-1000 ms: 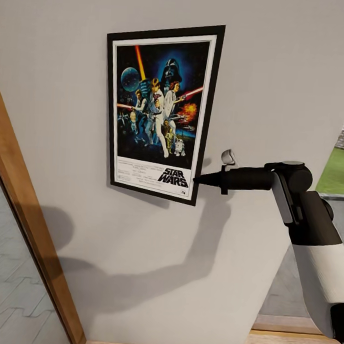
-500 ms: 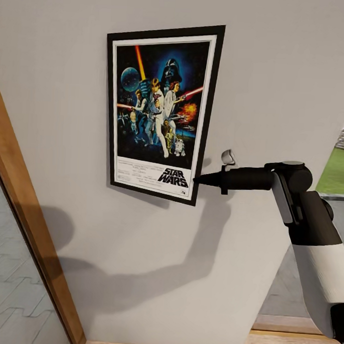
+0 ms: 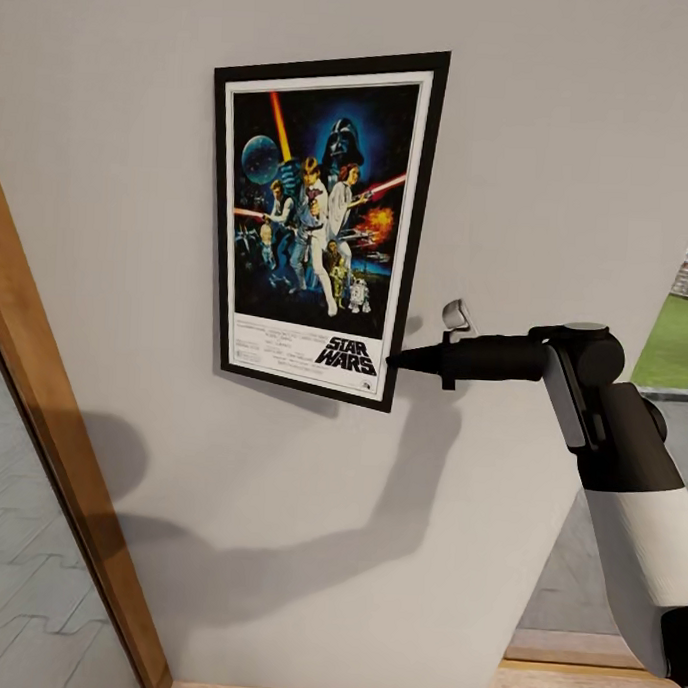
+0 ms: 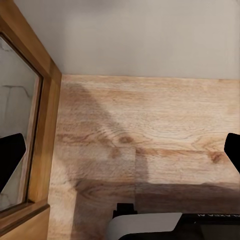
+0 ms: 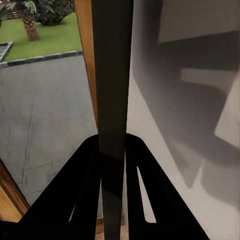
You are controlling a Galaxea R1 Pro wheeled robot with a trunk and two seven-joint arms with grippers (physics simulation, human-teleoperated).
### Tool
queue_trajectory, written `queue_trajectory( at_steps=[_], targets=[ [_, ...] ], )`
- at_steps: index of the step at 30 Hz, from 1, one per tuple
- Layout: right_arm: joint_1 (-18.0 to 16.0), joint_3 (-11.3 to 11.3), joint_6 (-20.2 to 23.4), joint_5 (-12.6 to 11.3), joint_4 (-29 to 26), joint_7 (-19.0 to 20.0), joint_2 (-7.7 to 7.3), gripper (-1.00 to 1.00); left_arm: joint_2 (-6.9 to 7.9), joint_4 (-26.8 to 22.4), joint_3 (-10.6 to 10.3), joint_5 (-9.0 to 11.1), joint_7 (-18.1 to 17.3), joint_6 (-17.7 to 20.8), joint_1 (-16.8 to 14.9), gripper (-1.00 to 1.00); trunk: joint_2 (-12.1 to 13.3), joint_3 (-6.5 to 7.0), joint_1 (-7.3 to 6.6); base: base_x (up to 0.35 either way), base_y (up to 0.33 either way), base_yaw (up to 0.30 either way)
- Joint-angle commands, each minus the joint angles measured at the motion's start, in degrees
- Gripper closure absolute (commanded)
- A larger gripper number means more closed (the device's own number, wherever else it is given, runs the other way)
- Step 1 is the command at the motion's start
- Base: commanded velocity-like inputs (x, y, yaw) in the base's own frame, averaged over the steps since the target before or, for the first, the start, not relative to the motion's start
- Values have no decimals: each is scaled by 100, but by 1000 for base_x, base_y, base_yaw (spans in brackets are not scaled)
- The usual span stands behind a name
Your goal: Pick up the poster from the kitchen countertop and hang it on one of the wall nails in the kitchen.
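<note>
The poster (image 3: 319,223) stands upright against the light grey wall (image 3: 553,143), slightly tilted, its black frame and "STAR WARS" title plain to see. My right gripper (image 3: 395,362) reaches in from the right and is shut on the frame's lower right edge. In the right wrist view the frame's dark edge (image 5: 112,75) runs between the two black fingers (image 5: 85,165). No nail head can be made out; any behind the poster is hidden. My left gripper (image 4: 120,155) hangs open over the wooden floor (image 4: 150,130), with nothing between its fingers.
A wooden door frame (image 3: 58,472) slants up the left side, with grey paving behind it. On the right, an opening (image 3: 674,348) gives onto grass. In the left wrist view a wood-framed glass panel (image 4: 20,125) meets the floor and wall.
</note>
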Motion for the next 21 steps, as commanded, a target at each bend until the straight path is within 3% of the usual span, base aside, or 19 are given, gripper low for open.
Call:
queue_trajectory(
  at_steps=[1,10,21],
  targets=[
    [-2,9,-13,120,5,0,-6,100,-4,-5,29,-22,-39,-9,3,-100,-1,-1,3,0,0,0],
    [12,9,-35,118,0,1,-6,100,-4,-5,29,-22,-39,-9,3,-100,-1,-1,3,0,0,0],
    [26,17,-429,134,17,8,-6,100,-4,-5,29,-22,-39,-9,3,-100,-1,-1,3,0,0,0]
  ],
)
